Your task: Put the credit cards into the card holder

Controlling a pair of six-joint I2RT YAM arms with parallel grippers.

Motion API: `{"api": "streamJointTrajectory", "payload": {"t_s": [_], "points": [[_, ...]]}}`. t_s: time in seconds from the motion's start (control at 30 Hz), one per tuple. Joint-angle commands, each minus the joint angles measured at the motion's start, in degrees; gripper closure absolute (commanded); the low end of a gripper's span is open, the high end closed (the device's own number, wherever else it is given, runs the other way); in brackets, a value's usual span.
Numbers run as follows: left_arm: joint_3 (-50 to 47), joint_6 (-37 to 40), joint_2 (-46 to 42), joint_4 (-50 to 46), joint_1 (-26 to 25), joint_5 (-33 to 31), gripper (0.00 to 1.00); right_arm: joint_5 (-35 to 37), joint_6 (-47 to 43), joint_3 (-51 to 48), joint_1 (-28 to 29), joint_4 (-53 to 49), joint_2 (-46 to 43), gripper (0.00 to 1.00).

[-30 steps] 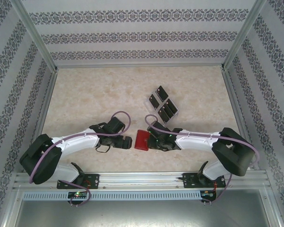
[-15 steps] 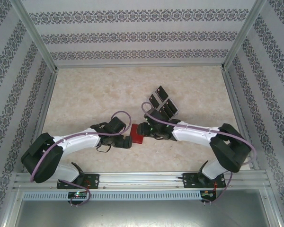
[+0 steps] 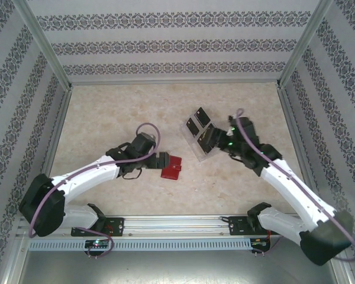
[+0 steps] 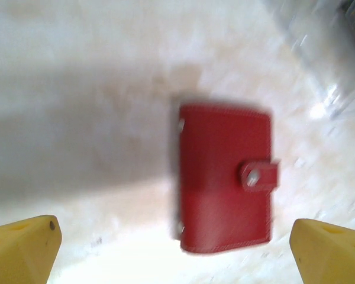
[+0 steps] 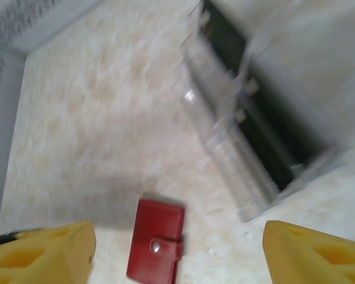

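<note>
The flat red card holder (image 3: 171, 168) is lying snapped shut on the marbled table (image 3: 106, 118), towards its near edge, just ahead of the left gripper (image 4: 177, 254), whose yellow fingers (image 4: 23, 248) are spreading wide. The right gripper (image 5: 178, 242), spread too, is now hovering by the clear plastic tray (image 5: 231, 154) of glossy black credit cards (image 3: 201, 115), having left the holder it was touching 1 second ago.

Your card holder (image 3: 171, 168): red, folded shut, snap tab fastened, flat on the table (image 3: 106, 118). Your credit cards (image 3: 200, 116): black, lying in a clear tray (image 3: 200, 155) nearby, behind it to the right.
</note>
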Motion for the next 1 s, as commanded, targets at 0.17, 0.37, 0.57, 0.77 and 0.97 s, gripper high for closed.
{"api": "streamJointTrajectory", "payload": {"t_s": [0.17,0.37,0.57,0.77,0.97], "points": [[9.5,8.2,-4.8,-2.7,13.1,-8.8,0.00,2.4,-9.7,7.4,-19.5,-10.6,-1.5,0.06],[4.1,23.4,-9.7,12.5,19.1,-18.7,0.00,18.5,-17.1,4.9,-23.2,-1.1,0.8,0.02],[-1.5,30.0,-11.1,20.6,28.1,-19.1,0.00,22.1,-27.4,-7.2,-25.1,20.6,2.4,0.02],[-11.8,35.3,-10.1,33.0,33.4,-16.9,0.00,20.7,-31.4,-16.8,-25.1,37.8,9.3,0.02],[-20.8,35.2,-3.3,50.1,35.2,-13.8,0.00,16.3,-33.0,-24.5,-24.4,56.2,16.4,0.02]]}}
